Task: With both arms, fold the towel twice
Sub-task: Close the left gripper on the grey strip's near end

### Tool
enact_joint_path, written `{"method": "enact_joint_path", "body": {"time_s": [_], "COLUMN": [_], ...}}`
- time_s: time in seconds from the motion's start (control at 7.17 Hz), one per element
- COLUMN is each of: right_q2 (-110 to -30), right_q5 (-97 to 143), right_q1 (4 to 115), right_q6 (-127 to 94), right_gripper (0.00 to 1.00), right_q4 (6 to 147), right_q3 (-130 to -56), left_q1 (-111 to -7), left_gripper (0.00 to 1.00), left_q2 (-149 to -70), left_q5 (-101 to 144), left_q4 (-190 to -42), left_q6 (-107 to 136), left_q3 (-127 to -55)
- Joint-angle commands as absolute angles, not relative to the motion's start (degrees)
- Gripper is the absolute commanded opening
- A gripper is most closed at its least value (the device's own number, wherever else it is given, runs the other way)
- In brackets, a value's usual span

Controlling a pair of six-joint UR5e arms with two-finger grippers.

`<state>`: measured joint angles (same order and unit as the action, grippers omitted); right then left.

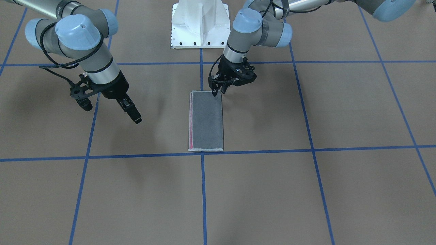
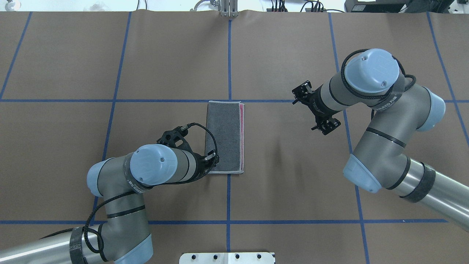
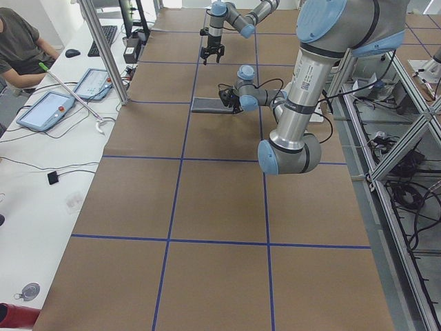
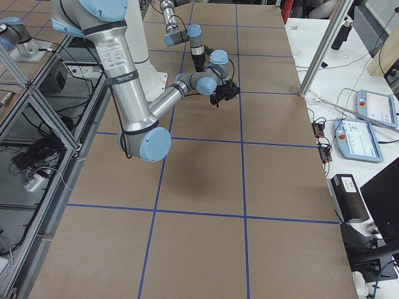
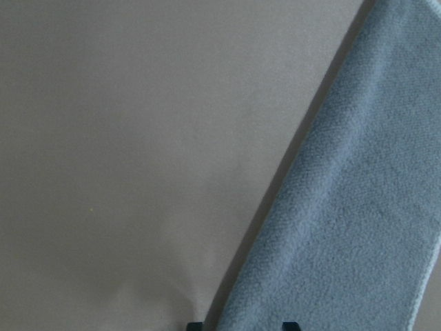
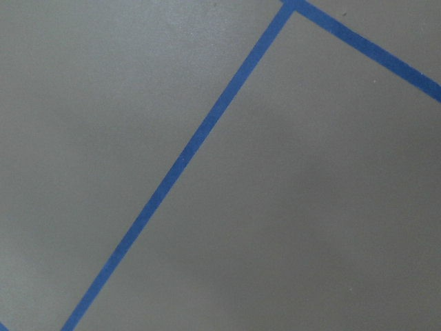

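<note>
Towel [image 1: 206,120] folded grey-up on the bench [image 1: 306,190]; left claw [image 1: 218,91] open at its corner, right claw [image 1: 135,117] open, well apart.

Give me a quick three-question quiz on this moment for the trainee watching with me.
1. True or false: the towel lies flat as a long rectangle, grey face up.
2. Short answer: what does the wrist camera of the right arm see?
3. Multiple choice: whose jaws are at the towel's corner nearest the robot? A) left arm B) right arm C) neither

Key:
1. True; a pink strip shows along one long edge.
2. Only the table and blue tape, no towel.
3. A
</note>
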<state>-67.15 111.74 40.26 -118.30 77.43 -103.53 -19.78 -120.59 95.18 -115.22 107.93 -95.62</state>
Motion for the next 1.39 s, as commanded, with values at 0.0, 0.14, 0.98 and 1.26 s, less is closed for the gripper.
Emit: {"method": "enact_joint_path", "body": {"time_s": [0.0,0.14,0.98,1.26], "right_q2": [-67.15,-67.15,-67.15,-67.32], "right_q5": [111.62,111.62,111.62,111.45], "right_q1": [40.25,40.25,40.17,40.17], "right_q6": [-118.30,-118.39,-118.30,-118.21], "right_gripper": [1.00,1.00,1.00,1.00], "right_q4": [77.43,77.43,77.43,77.43], "right_q3": [-103.45,-103.45,-103.45,-103.27], "left_q1": [-19.78,-19.78,-19.78,-19.78], "left_gripper": [0.49,0.46,0.12,0.00], "left_q2": [-120.59,-120.59,-120.50,-120.32], "left_q5": [95.19,95.19,95.27,95.88], "left_q4": [-115.22,-115.22,-115.14,-115.14], "left_q6": [107.93,107.93,107.93,107.93], "left_q3": [-95.63,-95.54,-95.62,-95.80]}}
